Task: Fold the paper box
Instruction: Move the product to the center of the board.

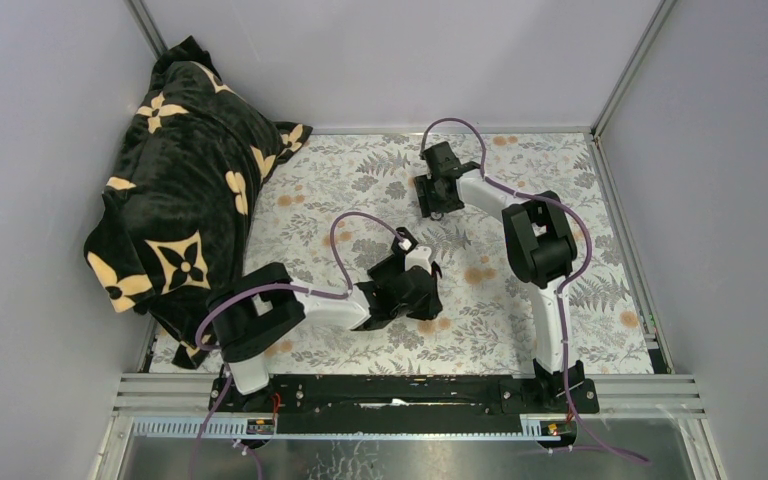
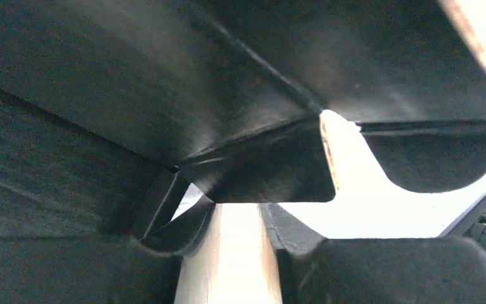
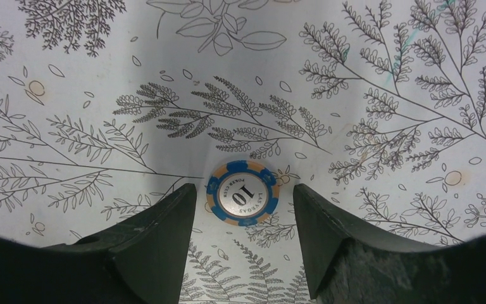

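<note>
Black paper box (image 2: pixel 164 95) edges crowd the left gripper (image 1: pixel 392 292), grip unclear; right gripper (image 3: pixel 245 189) gapes astride a poker chip (image 3: pixel 242 202), tablecloth (image 3: pixel 386 38) open around.

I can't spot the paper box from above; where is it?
The paper box is at the left gripper, near the middle of the top view, right of the blanket; it fills the left wrist view.
</note>
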You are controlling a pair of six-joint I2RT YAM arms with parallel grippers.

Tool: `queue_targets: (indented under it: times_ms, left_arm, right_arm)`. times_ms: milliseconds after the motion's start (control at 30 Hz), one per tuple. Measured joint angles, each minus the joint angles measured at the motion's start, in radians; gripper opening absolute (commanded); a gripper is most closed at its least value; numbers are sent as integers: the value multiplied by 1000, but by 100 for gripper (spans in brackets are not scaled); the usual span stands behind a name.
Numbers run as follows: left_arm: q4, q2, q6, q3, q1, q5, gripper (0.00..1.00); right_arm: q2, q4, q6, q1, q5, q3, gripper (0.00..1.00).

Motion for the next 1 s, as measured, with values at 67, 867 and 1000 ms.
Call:
queue_targets:
  times_ms: [67, 867, 1000]
  left_arm:
    - [-7, 9, 9, 14, 0, -15, 31]
    - [-27, -46, 49, 31, 3, -82, 32]
    - [-27, -66, 49, 31, 3, -82, 32]
  right_arm:
    - [5, 0, -2, 2, 4, 8, 63]
    - [10, 27, -3, 17, 26, 4, 52]
    - [5, 38, 3, 18, 31, -6, 51]
